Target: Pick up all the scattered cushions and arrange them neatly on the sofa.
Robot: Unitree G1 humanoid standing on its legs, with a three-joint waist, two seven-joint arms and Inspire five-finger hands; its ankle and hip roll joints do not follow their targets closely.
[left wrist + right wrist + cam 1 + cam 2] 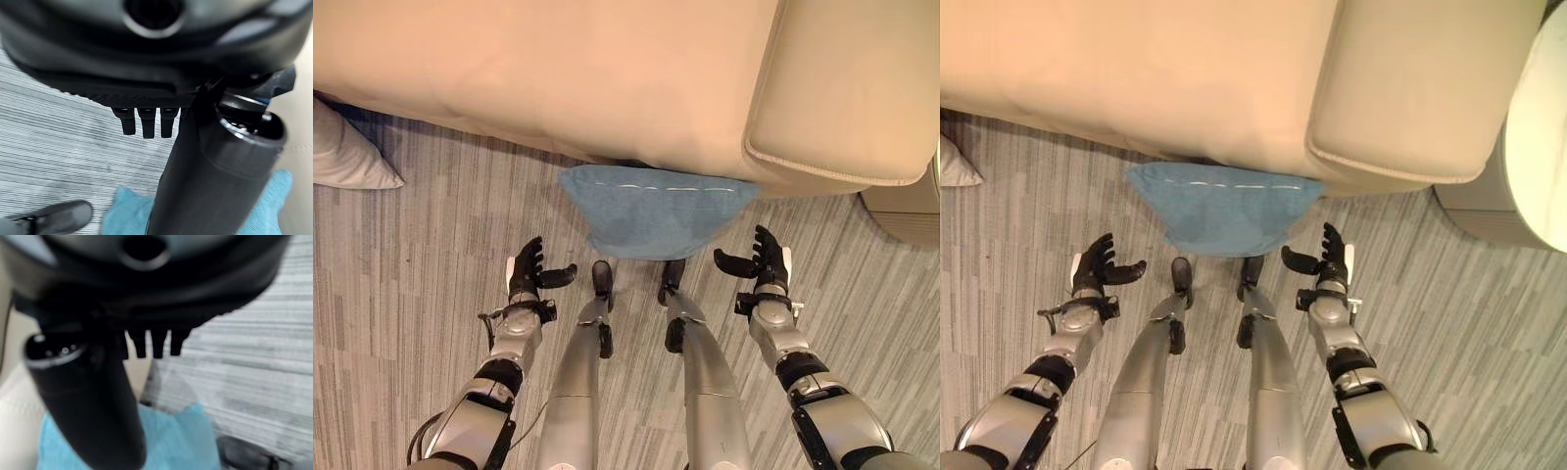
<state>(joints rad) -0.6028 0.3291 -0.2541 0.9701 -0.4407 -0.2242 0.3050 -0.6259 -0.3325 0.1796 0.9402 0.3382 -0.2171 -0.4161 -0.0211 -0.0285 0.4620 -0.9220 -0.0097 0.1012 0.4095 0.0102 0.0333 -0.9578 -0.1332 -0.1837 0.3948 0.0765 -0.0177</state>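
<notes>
Left eye view: blue cushion (658,215) lies on the grey striped carpet floor (421,255), its far edge leaning up against the front edge of the beige sofa (558,69). A pale stitched seam line runs along the cushion's far edge, close to the sofa's front. The sofa spans the top of the view, with a rounded armrest (847,93) at the right end.

2 hands are in view, 1 on each side of the blue cushion, both apart from it and holding nothing. Left hand (529,272) hovers over the carpet near the cushion's left corner, fingers straight and spread, thumb pointing inward toward the cushion. Right hand (762,258) hovers near the cushion's right corner, fingers straight, thumb out toward the cushion. Palms face each other across the cushion.

Left wrist view: fingers (143,122) hang straight in a row over the carpet, thumb extended, blue fabric visible past them. Right wrist view: same picture, fingers (157,342) straight in a row, thumb out, blue cushion and sofa edge beyond.

A 2nd cushion, white cushion (347,152), lies on the floor at the far left, against the sofa front, well apart from the left hand. In the right eye view a pale rounded object (1540,147) sits beside the armrest at the right edge; cannot tell what it is.
</notes>
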